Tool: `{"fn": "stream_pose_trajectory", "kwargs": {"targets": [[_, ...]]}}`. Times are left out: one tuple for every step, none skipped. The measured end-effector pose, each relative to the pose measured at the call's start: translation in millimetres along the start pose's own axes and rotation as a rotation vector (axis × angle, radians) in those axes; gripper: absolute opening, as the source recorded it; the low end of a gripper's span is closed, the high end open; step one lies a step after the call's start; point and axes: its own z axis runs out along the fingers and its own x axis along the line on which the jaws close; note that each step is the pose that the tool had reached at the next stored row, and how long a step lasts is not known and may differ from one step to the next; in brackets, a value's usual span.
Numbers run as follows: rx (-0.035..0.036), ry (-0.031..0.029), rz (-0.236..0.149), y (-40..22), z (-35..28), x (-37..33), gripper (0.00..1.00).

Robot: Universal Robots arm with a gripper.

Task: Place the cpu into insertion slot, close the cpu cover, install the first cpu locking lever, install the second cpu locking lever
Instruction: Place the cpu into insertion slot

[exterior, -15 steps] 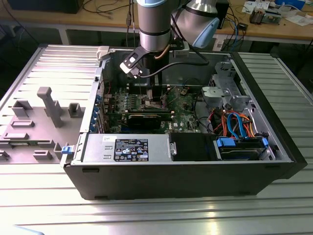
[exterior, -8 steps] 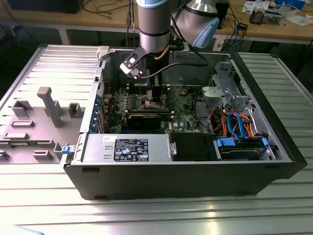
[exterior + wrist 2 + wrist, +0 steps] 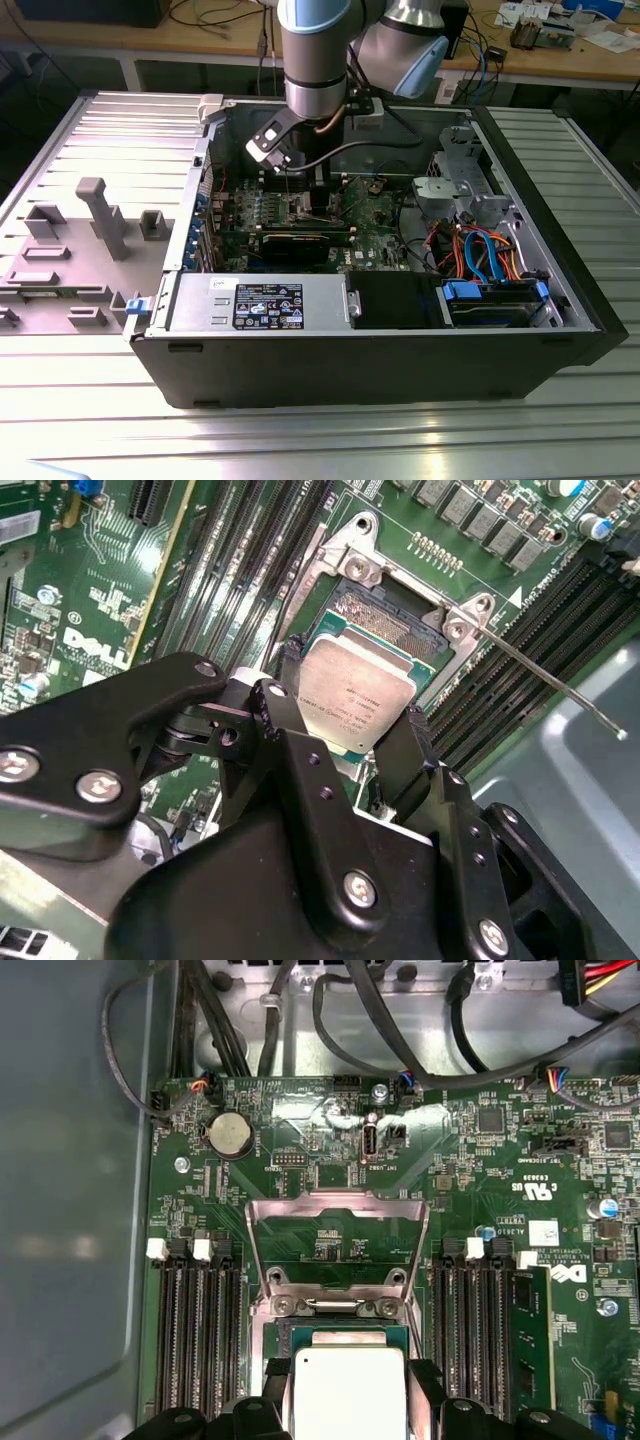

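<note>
Ribbed metal table (image 3: 400, 440), wooden workbench (image 3: 580, 62) behind, cables (image 3: 215, 18) strewn on it

cpu (image 3: 350, 1390): cut off by the first wrist view's edge, and two of its sides sit behind the black fingers (image 3: 425, 1390)
insertion slot (image 3: 385, 615): in the second wrist view largely covered by the cpu; whether chip and socket touch cannot be told
exterior view: the arm (image 3: 318, 60) stands in front of the socket area — parts there are too small to tell
</note>
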Motion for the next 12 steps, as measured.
{"fn": "stream_pose_trajectory", "kwargs": {"targets": [[0.0001, 0.0000, 0.000, -0.8, 1.6, 0.0, 0.54], [0.0002, -0.0002, 0.000, -0.8, 1.6, 0.0, 0.54], [0.0002, -0.0002, 0.000, -0.8, 1.7, 0.0, 0.54], [0.0000, 0.0000, 0.000, -0.9, 2.0, 0.0, 0.54], [0.0001, 0.0000, 0.000, -0.9, 2.2, 0.0, 0.54], [0.0001, 0.0001, 0.000, -0.9, 2.2, 0.0, 0.54], [0.0000, 0.0001, 0.000, -0.9, 2.2, 0.1, 0.54], [-0.0002, 0.0003, 0.000, -0.9, 2.8, 0.3, 0.54], [0.0001, 0.0001, 0.000, -1.0, 3.2, 0.3, 0.54], [0.0003, -0.0001, 0.000, -1.0, 3.5, 0.5, 0.54], [0.0003, -0.0001, 0.000, -1.2, 3.7, 0.6, 0.54], [0.0003, 0.0000, 0.000, -1.6, 3.8, 0.6, 0.54]]}}
